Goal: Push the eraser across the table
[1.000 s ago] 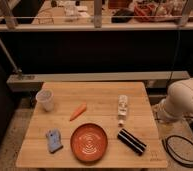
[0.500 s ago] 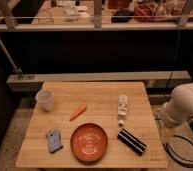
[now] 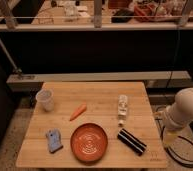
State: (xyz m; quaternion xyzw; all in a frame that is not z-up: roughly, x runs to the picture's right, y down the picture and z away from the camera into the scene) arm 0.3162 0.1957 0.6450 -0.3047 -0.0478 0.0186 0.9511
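The eraser (image 3: 131, 141), a small black oblong block with thin pale stripes, lies at an angle on the table (image 3: 100, 92) near its front right corner, just right of the plate. My white arm (image 3: 187, 111) stands off the table's right edge. The gripper (image 3: 168, 136) hangs at the arm's lower end, beside the table edge, to the right of the eraser and apart from it. It looks open and holds nothing.
An orange-red plate (image 3: 89, 141) sits front centre. Left of it lies a blue sponge-like piece (image 3: 53, 140). A carrot (image 3: 78, 111), a white cup (image 3: 45, 99) and a white tube-like bottle (image 3: 122, 108) lie further back. Black cables (image 3: 182, 154) run on the floor at right.
My arm has sunk a little lower beside the table's right edge. Nothing on the table has moved.
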